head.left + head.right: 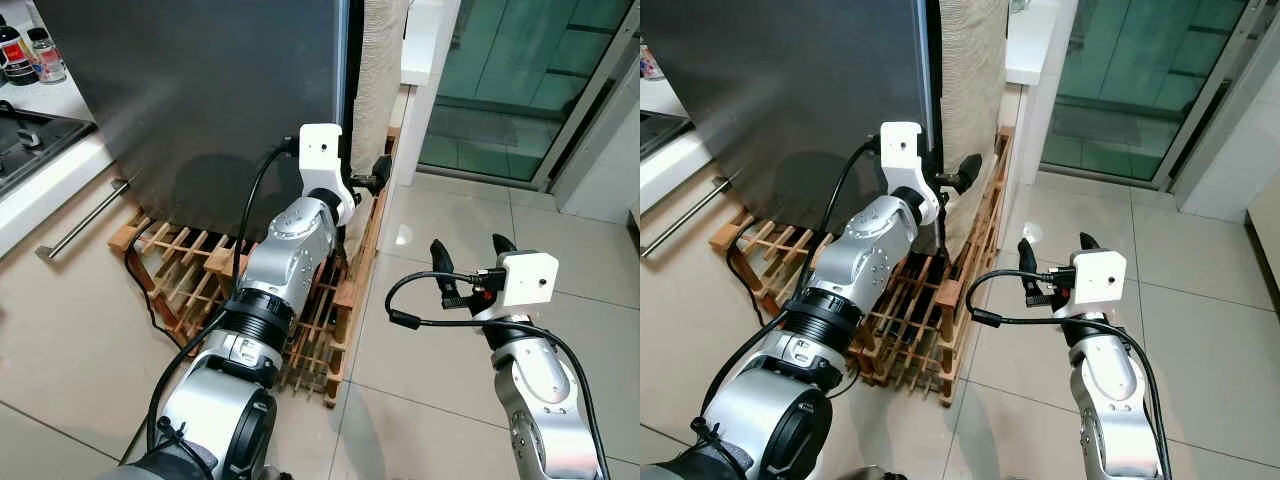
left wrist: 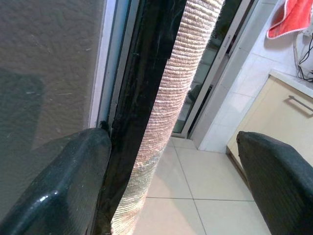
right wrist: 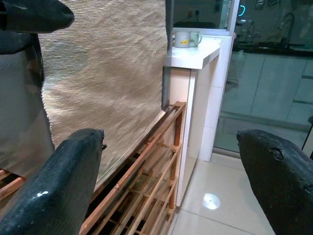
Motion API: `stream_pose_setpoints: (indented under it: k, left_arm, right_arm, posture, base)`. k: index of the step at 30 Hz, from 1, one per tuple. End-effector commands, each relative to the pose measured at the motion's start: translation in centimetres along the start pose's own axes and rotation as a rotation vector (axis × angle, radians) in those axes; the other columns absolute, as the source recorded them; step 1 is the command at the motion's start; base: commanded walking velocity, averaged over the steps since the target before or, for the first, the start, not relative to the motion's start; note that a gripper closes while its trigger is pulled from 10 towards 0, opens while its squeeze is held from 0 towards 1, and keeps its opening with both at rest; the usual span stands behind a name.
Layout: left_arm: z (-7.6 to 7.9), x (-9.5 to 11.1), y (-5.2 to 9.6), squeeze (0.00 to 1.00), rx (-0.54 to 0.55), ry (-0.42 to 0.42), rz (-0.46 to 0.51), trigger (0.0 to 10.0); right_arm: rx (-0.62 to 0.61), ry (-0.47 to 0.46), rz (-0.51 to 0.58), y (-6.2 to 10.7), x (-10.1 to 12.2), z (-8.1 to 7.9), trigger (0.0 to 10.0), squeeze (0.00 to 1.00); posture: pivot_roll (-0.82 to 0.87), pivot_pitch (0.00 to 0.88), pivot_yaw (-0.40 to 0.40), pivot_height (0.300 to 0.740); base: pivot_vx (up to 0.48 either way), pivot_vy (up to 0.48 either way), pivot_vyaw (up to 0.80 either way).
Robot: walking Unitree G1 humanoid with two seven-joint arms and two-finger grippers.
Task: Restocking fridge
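Spread left claw (image 1: 372,178) at fridge (image 1: 200,100) edge; right claw (image 1: 470,262) spread over floor (image 1: 440,370)

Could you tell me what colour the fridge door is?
Dark grey fridge door, clearest in the left eye view.

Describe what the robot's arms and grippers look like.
Both arms are silver metal with black ribbed joint rings. Each wrist carries a white boxy camera housing fed by looping black cables. The left gripper and right gripper each have two long black fingers.

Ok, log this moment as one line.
left gripper: open at fridge door edge | right gripper: open, empty, over floor | door closed
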State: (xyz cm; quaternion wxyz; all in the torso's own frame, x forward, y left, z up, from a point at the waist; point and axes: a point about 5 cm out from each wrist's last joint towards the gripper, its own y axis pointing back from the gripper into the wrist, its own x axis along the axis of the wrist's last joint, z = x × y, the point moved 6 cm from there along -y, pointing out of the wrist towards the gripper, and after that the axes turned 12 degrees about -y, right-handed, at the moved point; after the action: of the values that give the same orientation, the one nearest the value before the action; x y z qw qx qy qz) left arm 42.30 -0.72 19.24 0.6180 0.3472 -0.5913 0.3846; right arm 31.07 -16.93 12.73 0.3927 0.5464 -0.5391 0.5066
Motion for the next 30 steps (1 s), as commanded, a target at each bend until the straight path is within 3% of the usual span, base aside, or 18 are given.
stream_pose_setpoints:
  k: [1,15,16,17,19,30]
  left_arm:
    - [8.8,3.6,-1.2,0.0,-0.213,0.061,0.095,10.0]
    - [8.8,3.6,-1.2,0.0,-0.213,0.061,0.095,10.0]
    - [9.1,3.8,-1.2,0.0,-0.234,0.076,0.1,10.0]
    - [12.0,4.3,-0.2,0.0,-0.411,0.138,0.127,10.0]
    - [14.9,4.7,1.4,0.0,-0.61,0.206,0.158,10.0]
    - [14.8,4.0,1.9,0.0,-0.642,0.213,0.142,10.0]
  right_arm:
    - [0.006,-0.005,0.002,-0.2,0.3,-0.2,10.0,0.0]
    - [0.006,-0.005,0.002,-0.2,0.3,-0.2,10.0,0.0]
    - [0.006,-0.005,0.0,-0.2,0.2,-0.2,10.0,0.0]
    - [-0.001,-0.006,-0.003,-0.2,0.1,-0.1,10.0,0.0]
    - [-0.007,-0.007,-0.008,-0.3,-0.1,-0.1,10.0,0.0]
    - [0.001,-0.009,-0.015,-0.5,-0.3,-0.2,10.0,0.0]
  posture:
    - [-0.16,0.0,0.062,0.74]
    - [-0.16,0.0,0.062,0.74]
    - [-0.16,0.0,0.064,0.74]
    - [-0.17,0.0,0.073,0.74]
    - [-0.17,0.0,0.07,0.74]
    - [-0.16,0.0,0.067,0.74]
  base:
    - [0.0,0.0,0.0]
    - [0.0,0.0,0.0]
    - [0.0,0.0,0.0]
    - [0.0,0.0,0.0]
    - [0.0,0.0,0.0]
    - [0.0,0.0,0.0]
